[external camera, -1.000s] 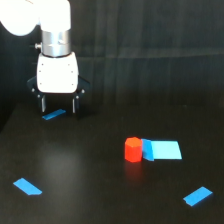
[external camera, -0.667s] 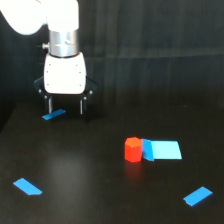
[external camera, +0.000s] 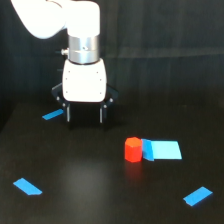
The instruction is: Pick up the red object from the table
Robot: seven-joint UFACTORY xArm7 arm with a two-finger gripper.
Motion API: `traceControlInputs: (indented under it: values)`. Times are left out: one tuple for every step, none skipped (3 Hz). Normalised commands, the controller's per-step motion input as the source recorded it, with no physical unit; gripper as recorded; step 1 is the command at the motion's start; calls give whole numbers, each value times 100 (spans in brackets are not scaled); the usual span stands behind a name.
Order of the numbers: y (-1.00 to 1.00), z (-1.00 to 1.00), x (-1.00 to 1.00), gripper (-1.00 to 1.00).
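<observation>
Exterior view: we see white xArm with two-finger gripper (external camera: 84, 114) above wide matte black table (external camera: 90, 190), fingers spread apart, nothing between them. Small stubby red-orange block (external camera: 132, 149) stands on table, well apart from gripper, toward view's right and nearer front edge. Flat blue rectangular block (external camera: 164, 150) touches its right side. We note three thin blue strips: one (external camera: 52, 115) just left of gripper, one (external camera: 27, 186) near front-left corner, one (external camera: 197, 196) near front-right corner.
</observation>
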Motion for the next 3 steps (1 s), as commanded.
traceControlInputs:
  values:
    - [-64,-40,88,100]
    - [-72,-17,95,98]
    - [-62,-37,70,99]
